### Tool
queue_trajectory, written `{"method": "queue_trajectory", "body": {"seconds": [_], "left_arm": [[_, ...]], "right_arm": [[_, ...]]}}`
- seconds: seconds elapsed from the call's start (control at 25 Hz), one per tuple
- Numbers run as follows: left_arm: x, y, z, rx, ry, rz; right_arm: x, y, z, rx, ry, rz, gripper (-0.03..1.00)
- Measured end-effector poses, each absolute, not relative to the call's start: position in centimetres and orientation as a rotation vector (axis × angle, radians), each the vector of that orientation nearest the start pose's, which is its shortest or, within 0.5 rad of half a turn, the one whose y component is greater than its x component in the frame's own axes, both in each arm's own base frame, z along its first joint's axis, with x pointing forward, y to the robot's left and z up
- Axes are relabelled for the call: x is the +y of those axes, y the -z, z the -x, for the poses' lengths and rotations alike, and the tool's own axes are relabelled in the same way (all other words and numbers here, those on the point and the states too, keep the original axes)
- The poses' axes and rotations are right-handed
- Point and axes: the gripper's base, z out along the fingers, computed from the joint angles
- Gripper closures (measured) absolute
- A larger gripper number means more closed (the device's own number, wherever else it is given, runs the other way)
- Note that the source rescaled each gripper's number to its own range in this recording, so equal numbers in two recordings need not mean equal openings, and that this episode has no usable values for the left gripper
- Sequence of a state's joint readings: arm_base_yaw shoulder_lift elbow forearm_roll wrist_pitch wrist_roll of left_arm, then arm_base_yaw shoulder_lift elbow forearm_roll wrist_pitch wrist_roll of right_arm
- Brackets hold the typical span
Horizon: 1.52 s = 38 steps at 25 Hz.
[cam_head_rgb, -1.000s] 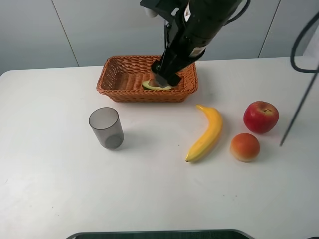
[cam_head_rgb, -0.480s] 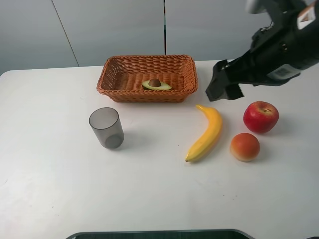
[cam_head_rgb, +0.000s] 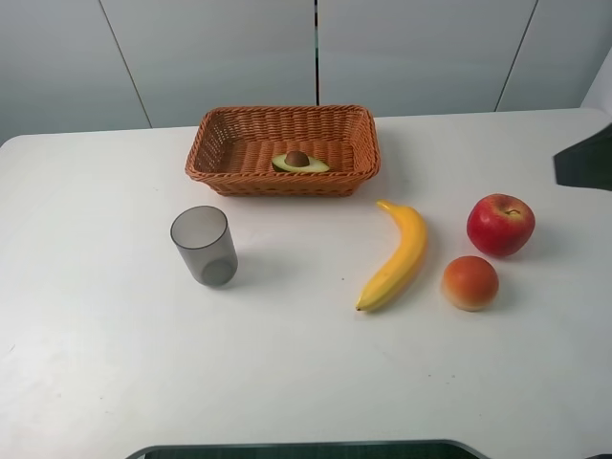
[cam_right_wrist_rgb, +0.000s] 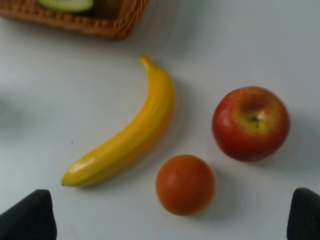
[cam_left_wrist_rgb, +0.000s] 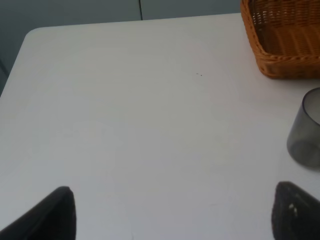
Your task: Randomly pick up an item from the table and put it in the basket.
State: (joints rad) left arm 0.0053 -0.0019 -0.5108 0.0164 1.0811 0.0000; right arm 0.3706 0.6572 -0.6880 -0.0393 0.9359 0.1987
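Note:
The halved avocado [cam_head_rgb: 297, 162] lies flesh up, pit showing, inside the orange-brown wicker basket [cam_head_rgb: 222, 143] at the back of the white table [cam_head_rgb: 105, 363]. In the right wrist view an edge of the avocado [cam_right_wrist_rgb: 65, 4] and a corner of the basket [cam_right_wrist_rgb: 107, 22] show. My right gripper [cam_right_wrist_rgb: 167, 217] is open and empty, high over the fruit, well apart from the basket. Only a dark part of the right arm [cam_head_rgb: 585, 158] shows at the exterior view's right edge. My left gripper [cam_left_wrist_rgb: 175, 215] is open and empty over bare table, with the basket's corner [cam_left_wrist_rgb: 280, 55] beyond it.
A yellow banana [cam_head_rgb: 397, 254], a red apple [cam_head_rgb: 500, 225] and an orange-red round fruit [cam_head_rgb: 469, 282] lie on the right half of the table. A grey translucent cup [cam_head_rgb: 204, 246] stands upright in front of the basket; it also shows in the left wrist view [cam_left_wrist_rgb: 306, 130].
One second ago my right gripper was above the basket, over the avocado. It let go, then pulled away to the right and up, almost out of the exterior view. The avocado stays in the basket.

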Motion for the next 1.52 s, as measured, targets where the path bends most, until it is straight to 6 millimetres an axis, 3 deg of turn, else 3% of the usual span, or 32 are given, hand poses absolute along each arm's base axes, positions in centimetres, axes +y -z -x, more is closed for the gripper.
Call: {"method": "queue_trajectory", "body": {"seconds": [0.16,0.36,0.76,0.96,1.52], "left_arm": [[0.1,-27.9,0.7,2.052,-0.023,0.007],[0.1,-27.9,0.7,2.052,-0.023,0.007],[0.1,-27.9,0.7,2.052,-0.023,0.007],[0.1,-27.9,0.7,2.052,-0.023,0.007],[0.1,-27.9,0.7,2.052,-0.023,0.007]], "right_arm": [[1.7,-31.3,-7.1,2.378,-0.128,0.199,-0.03],[0.6,-30.2,-4.8,2.371,-0.103,0.186,-0.03],[0.2,-27.5,-2.9,2.295,-0.134,0.268,-0.03],[0.5,-27.6,-1.9,2.227,-0.177,0.378,-0.03],[-0.4,-27.8,0.7,2.050,-0.225,0.353,-0.03]]}}
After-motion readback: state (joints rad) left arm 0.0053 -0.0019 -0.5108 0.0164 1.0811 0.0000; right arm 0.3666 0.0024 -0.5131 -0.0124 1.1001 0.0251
